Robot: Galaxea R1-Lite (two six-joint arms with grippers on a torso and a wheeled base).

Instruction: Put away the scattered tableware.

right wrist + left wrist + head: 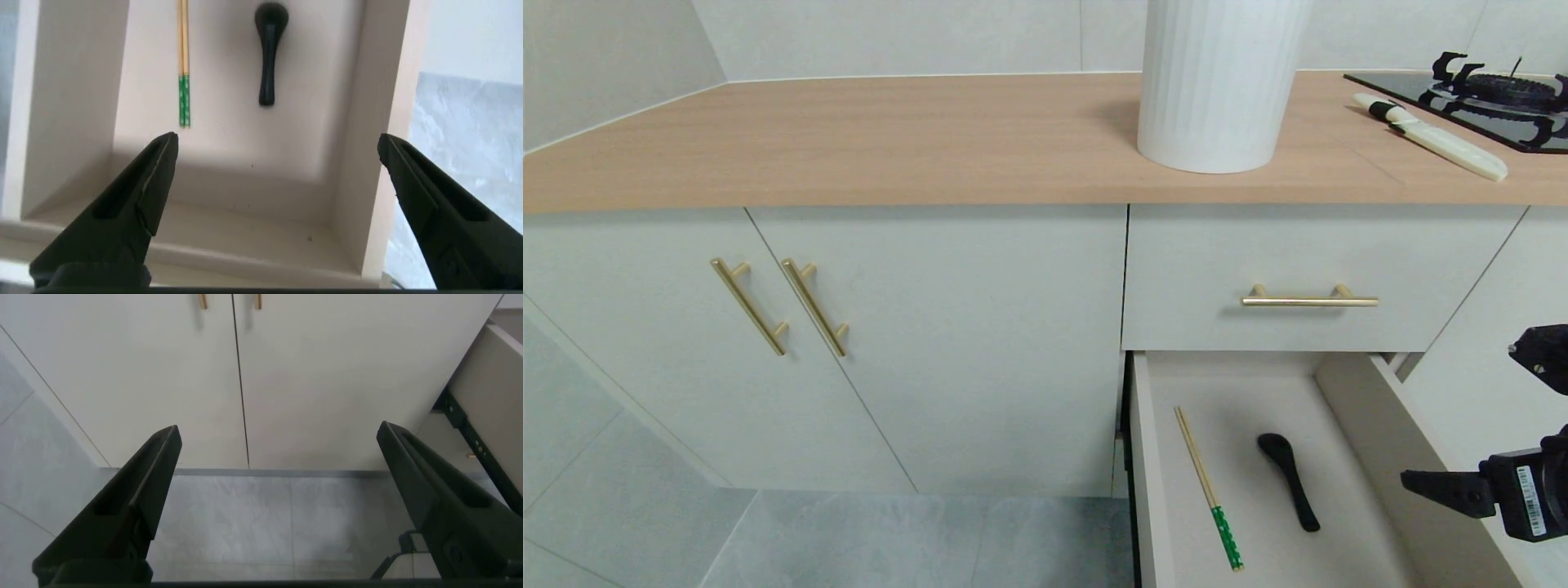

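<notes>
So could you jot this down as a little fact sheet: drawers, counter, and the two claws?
Lower drawer: open
Upper drawer: shut
In lower drawer: chopsticks and black spoon, lying apart
On counter: knife beside the stove, white ribbed pot
Right gripper: open, pointing into the lower drawer
Left gripper: open, facing the cupboard doors

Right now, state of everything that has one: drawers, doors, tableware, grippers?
lower drawer: pulled open.
upper drawer: shut.
cabinet doors: both shut.
chopsticks: lying flat in the lower drawer.
black spoon: lying in the lower drawer, beside the chopsticks, not touching them.
knife: lying on the countertop, not put away.
white container: upright on the countertop.
left gripper: open, empty.
right gripper: open, empty.
</notes>
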